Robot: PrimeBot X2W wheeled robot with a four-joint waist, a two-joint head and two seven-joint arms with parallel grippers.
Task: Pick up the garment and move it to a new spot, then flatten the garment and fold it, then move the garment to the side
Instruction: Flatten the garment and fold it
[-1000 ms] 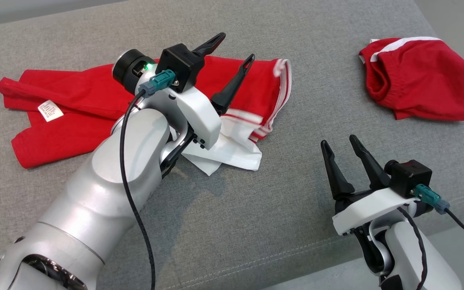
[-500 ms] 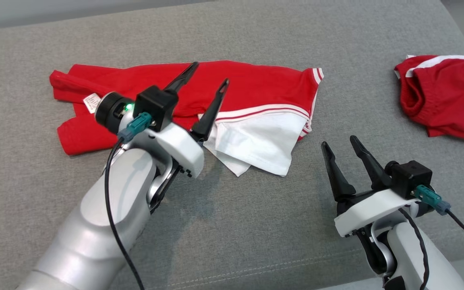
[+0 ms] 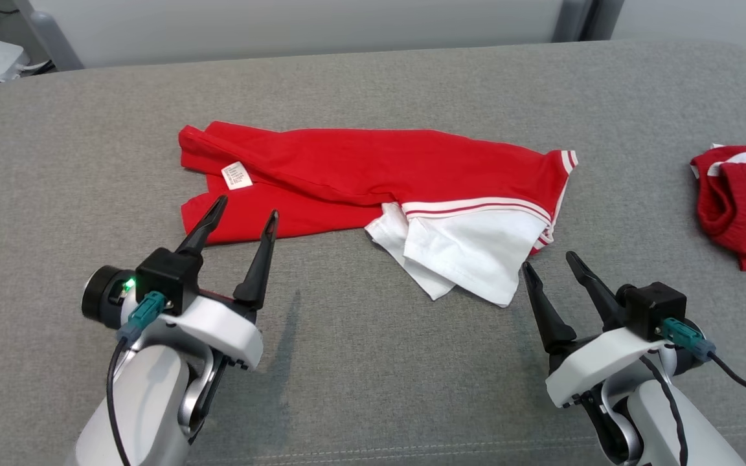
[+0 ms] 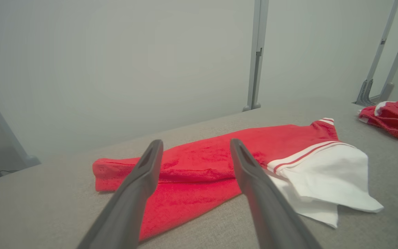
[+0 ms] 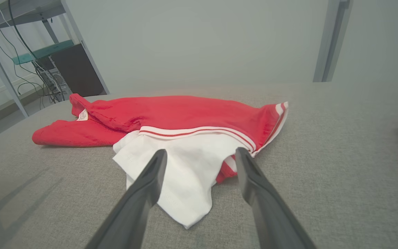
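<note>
The left jaws stand spread wide and hold nothing, fingers pointing away from the robot at the near hem of the garment's (image 3: 373, 168) red end. The right jaws are equally wide and empty, their tips just short of the white panel (image 3: 470, 249) at its other end. With 1 pair at each end, they look staged for a 2-handed grasp to pull the cloth out flat, since it is too long and limp for a single pinch to spread it.

The garment lies mid-way across the grey cushion (image 3: 373, 362), resting free. Its long axis runs across the head view from the robot's left to its right, tilting slightly nearer on the right. The red end with the care label (image 3: 236, 175) points left. The striped hem and white panel point right, and the panel spills toward the robot. It is doubled lengthwise and wrinkled, so I judge the flattening not yet done.

Another red garment (image 3: 742, 207) sits well apart at the far right.
</note>
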